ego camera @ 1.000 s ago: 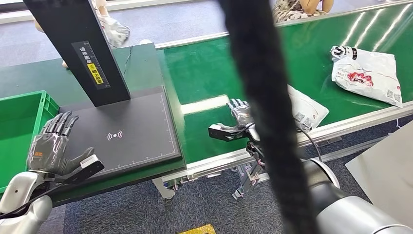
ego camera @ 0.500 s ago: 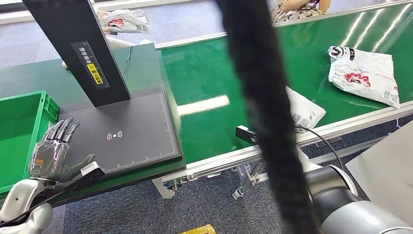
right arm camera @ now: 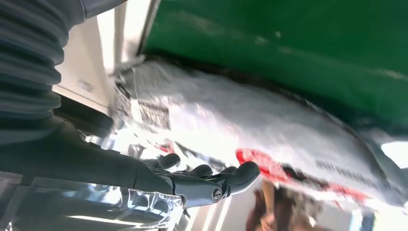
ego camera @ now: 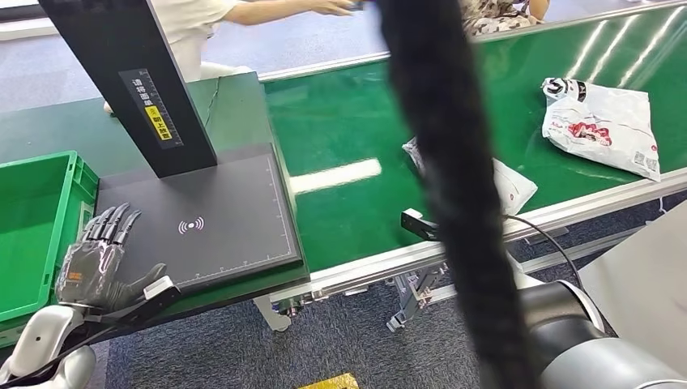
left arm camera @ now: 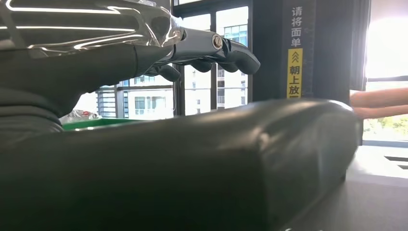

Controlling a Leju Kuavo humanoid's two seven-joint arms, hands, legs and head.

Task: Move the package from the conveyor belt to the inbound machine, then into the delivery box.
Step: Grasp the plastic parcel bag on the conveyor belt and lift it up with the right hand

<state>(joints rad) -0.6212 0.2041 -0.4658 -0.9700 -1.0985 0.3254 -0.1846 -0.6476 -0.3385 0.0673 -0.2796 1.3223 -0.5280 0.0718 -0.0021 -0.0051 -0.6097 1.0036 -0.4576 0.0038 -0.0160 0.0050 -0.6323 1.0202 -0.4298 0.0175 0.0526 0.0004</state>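
A white package (ego camera: pixel 516 185) with red print lies on the green conveyor belt (ego camera: pixel 348 121) near its front rail, partly hidden by a black strap. My right hand (ego camera: pixel 416 224) is at the package's left end, mostly behind that strap. In the right wrist view the right hand (right arm camera: pixel 192 183) has its fingers stretched out and apart, with the package (right arm camera: pixel 269 125) just beyond them. The inbound machine's black pad (ego camera: pixel 202 219) sits left of the belt. My left hand (ego camera: pixel 99 263) hovers open at the pad's front left corner, fingers (left arm camera: pixel 211 48) extended and holding nothing.
A second white package (ego camera: pixel 603 121) lies further right on the belt. The green delivery box (ego camera: pixel 32 219) stands left of the pad. The machine's black post (ego camera: pixel 134 81) rises behind the pad. A black strap (ego camera: pixel 445 162) hangs before the head camera. A person's arm (ego camera: pixel 275 10) reaches in at the back.
My right hand has moved right along the belt to the near package and gone behind the strap. The left hand has drifted slightly toward me. A person's arm came in at the back.
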